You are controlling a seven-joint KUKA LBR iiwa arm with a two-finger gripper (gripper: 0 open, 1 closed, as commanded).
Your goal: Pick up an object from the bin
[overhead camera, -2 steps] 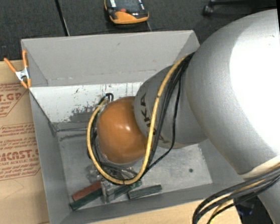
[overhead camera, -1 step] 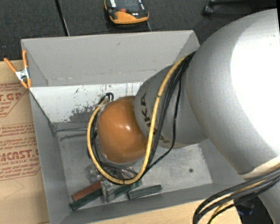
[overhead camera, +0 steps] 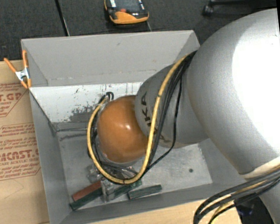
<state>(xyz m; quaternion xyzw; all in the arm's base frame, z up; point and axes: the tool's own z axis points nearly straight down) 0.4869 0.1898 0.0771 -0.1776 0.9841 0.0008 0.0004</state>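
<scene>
The gripper (overhead camera: 104, 187), hidden under the orange cover (overhead camera: 119, 129) so I cannot tell wide from narrow, sits low in the bin's (overhead camera: 50, 160) lower-left corner by a red-brown bar (overhead camera: 87, 193) and dark green sticks (overhead camera: 144, 190), so it should probably centre on one piece before lifting straight up.

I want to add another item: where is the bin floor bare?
Bare floor shows near-right, between the arm and the near wall, and beside the left wall. The near-left corner is crowded: a brown stick and dark green sticks.
</scene>
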